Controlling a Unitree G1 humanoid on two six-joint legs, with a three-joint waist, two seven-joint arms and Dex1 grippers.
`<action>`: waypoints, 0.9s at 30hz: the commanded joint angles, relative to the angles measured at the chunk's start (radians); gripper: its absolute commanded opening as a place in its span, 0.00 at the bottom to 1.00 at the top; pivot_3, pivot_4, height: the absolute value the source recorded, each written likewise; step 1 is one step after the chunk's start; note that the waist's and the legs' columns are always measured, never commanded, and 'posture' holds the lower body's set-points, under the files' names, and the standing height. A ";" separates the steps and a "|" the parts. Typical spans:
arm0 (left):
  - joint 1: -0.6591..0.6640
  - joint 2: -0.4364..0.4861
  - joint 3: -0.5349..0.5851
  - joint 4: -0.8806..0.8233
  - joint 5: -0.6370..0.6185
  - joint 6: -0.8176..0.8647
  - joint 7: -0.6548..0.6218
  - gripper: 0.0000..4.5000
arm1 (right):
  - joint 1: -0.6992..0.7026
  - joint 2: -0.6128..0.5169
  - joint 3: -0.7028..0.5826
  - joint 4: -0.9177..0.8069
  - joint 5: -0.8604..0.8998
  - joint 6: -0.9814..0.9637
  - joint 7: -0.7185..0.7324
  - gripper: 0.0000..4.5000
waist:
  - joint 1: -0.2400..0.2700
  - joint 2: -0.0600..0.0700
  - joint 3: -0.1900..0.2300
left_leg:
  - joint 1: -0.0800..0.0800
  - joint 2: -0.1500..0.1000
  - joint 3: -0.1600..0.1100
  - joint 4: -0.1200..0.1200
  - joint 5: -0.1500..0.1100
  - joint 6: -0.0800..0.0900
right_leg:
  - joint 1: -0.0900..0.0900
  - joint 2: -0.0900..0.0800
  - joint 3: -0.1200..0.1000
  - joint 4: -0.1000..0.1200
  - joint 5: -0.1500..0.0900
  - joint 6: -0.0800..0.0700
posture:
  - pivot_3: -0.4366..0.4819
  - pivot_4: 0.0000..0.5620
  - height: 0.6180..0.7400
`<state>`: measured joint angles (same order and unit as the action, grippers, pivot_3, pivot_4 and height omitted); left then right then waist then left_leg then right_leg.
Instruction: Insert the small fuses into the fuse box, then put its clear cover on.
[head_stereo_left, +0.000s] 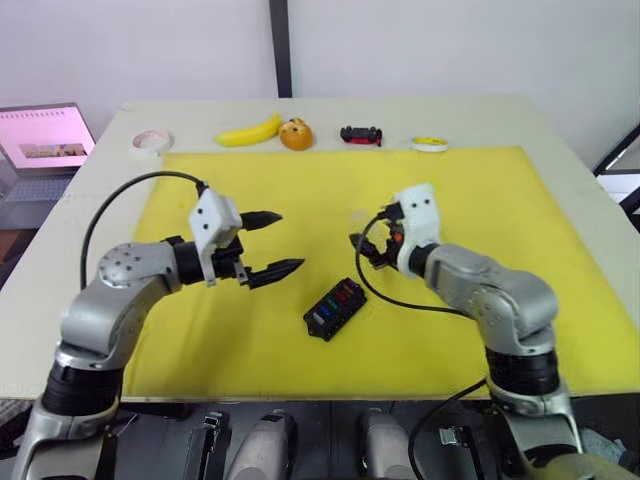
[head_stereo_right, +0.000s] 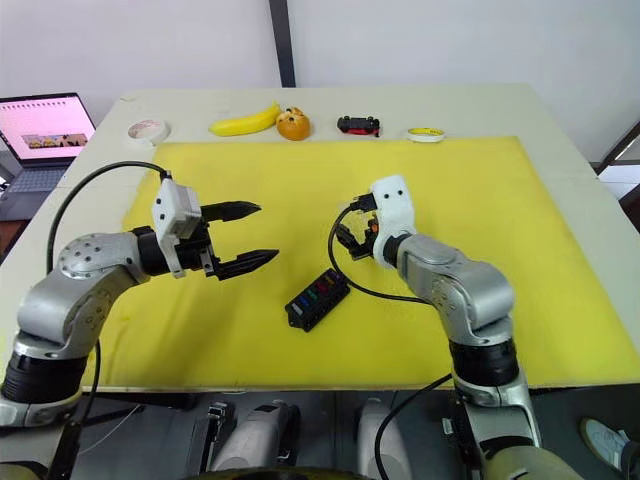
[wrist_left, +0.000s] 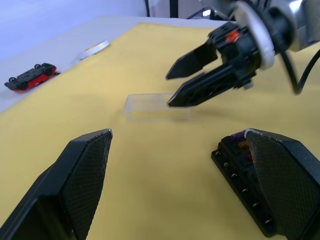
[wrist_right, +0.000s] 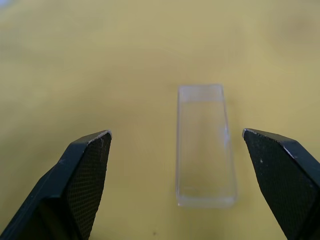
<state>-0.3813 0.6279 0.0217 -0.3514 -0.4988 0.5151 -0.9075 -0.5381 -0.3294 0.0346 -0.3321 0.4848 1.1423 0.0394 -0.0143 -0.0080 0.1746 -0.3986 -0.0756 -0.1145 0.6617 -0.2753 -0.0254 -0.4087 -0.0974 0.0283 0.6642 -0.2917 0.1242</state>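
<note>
At centre frame, the right gripper (wrist_right: 175, 187), spread wide and empty, faces the clear cover (wrist_right: 205, 145), whose glassy sides could slip sideways.

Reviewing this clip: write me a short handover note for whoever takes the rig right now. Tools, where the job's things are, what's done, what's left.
Left tool: open, empty, hanging above the yellow mat left of the fuse box.
Right tool: open, empty, pointed at the clear cover, not touching it.
Fuse box: lies on the mat between the arms, coloured small fuses seated in its slots. I cannot tell whether every slot is filled.
Clear cover: lies flat on the mat, beyond the box, apart from it.
Done: fuses appear to be in.
Left: grasp the cover, likely with the right tool, and set it on the box.
</note>
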 joint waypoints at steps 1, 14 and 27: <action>-0.020 0.000 0.003 -0.005 0.008 -0.026 0.007 1.00 | -0.027 0.018 0.017 0.033 -0.059 -0.049 -0.002 0.99 | -0.002 0.000 0.000 | -0.001 0.000 0.000 0.000 0.000 0.000 | 0.000 0.000 0.000 0.000 0.000 0.000 | 0.48 0.27 1.00; -0.025 -0.006 -0.013 0.012 0.033 -0.045 0.009 1.00 | -0.082 0.078 0.053 0.190 -0.177 -0.148 0.049 0.99 | -0.006 0.000 0.000 | -0.001 0.001 0.000 0.000 0.000 0.000 | -0.002 0.001 0.000 0.001 0.000 0.000 | 0.48 0.27 1.00; 0.081 -0.005 0.013 -0.079 -0.018 0.003 0.022 1.00 | -0.022 0.022 0.035 -0.008 -0.187 -0.162 0.163 0.38 | -0.007 0.000 0.000 | -0.002 0.001 0.000 -0.001 0.000 0.001 | -0.003 0.001 0.000 0.001 0.000 0.000 | 0.48 0.27 1.00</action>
<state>-0.3216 0.6181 -0.0011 -0.3643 -0.4772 0.5031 -0.8925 -0.5694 -0.2855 0.0997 -0.2328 0.2700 0.9860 0.1664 -0.0210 -0.0075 0.1748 -0.4014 -0.0750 -0.1146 0.6608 -0.2757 -0.0248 -0.4126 -0.0968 0.0288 0.6648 -0.2917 0.1242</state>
